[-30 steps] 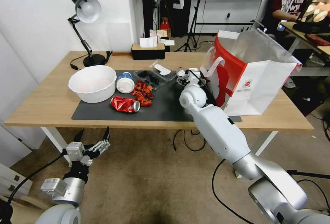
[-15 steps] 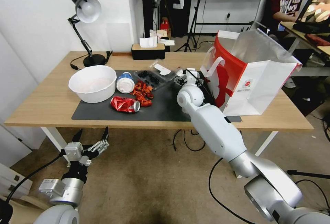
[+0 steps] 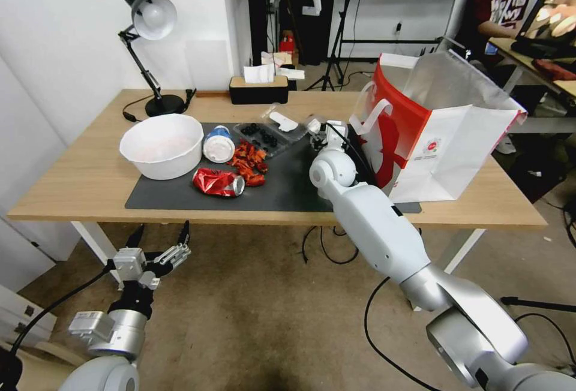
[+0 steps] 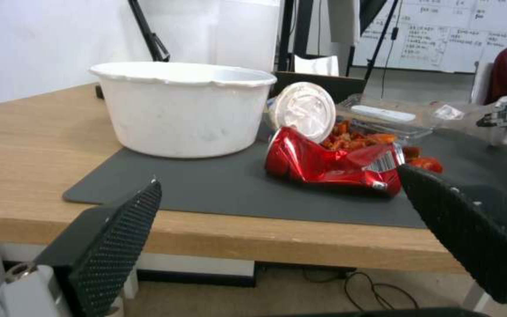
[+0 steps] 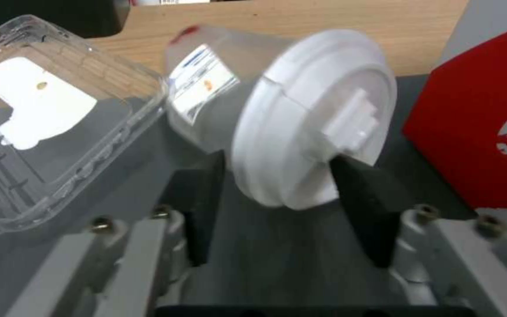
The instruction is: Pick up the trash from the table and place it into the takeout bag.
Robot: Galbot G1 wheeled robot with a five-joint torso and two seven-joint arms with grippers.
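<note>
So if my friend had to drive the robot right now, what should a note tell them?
Right gripper: over the grey mat beside the takeout bag, fingers closing on the lid end of a clear plastic cup.
Left gripper: open, parked below the table's front edge, holding nothing.
On the mat: white bowl, blue cup, crushed red can, red crayfish shell scraps, clear tray.
Done: cup reached, not yet gripped. I cannot see inside the bag.
Left: put the cup into the bag, then the rest.
</note>
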